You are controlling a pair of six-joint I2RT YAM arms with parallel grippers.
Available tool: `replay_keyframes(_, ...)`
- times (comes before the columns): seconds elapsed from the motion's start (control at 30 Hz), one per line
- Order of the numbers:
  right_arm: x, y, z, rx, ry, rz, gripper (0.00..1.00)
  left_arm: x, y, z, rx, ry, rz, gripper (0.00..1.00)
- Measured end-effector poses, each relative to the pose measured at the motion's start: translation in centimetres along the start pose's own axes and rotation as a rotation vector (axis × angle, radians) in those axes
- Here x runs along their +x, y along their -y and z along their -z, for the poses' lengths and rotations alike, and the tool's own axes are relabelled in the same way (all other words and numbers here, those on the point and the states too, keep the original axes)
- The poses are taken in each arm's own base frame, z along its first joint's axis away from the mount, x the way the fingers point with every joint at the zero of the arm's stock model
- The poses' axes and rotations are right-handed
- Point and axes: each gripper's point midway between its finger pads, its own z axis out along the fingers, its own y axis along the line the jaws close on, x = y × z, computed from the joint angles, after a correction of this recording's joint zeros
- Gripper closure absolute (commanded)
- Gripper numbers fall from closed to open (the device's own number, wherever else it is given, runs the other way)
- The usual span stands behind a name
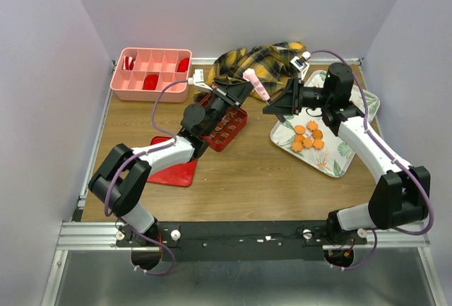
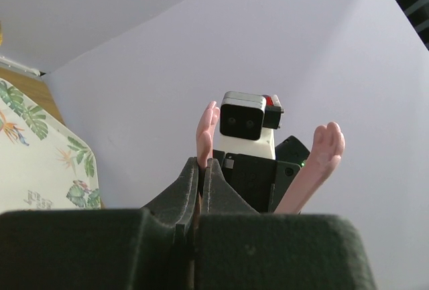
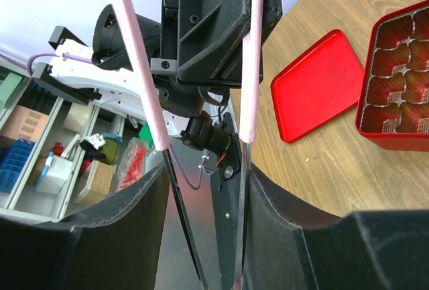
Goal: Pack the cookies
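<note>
Several small round orange cookies [image 1: 308, 136] lie on a floral tray [image 1: 339, 156] at the right. A red gridded box [image 1: 227, 128] stands at mid table, partly under my left arm; it also shows in the right wrist view [image 3: 399, 82]. My left gripper [image 1: 233, 94] [image 2: 201, 169] is shut on one arm of pink-tipped tongs [image 1: 256, 84] [image 2: 206, 132], held above the box. My right gripper [image 1: 272, 107] [image 3: 209, 176] faces it, jaws open around the tongs' two metal arms [image 3: 242, 136]. The right arm of the tongs touches one finger.
The red lid [image 1: 173, 169] [image 3: 318, 86] lies flat near my left arm. A pink compartment bin [image 1: 150, 73] with red pieces stands at the back left. A plaid cloth [image 1: 265, 60] lies at the back centre. The tray's edge shows in the left wrist view [image 2: 40, 163].
</note>
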Motion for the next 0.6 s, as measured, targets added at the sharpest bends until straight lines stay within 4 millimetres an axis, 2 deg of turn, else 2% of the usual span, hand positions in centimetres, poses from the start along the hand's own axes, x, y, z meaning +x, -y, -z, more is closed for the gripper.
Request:
replay_keyframes(0.3,0.03,0.08,-0.12,-0.003,-0.003,-0.014,0.44,0.12,0.03,0.03,0.0,0.0,0.001,0.95)
replay_keyframes(0.6,0.12,0.18,-0.3,-0.008,-0.008,-0.021,0.51,0.18,0.02,0.06,0.0,-0.001,0.002,0.94)
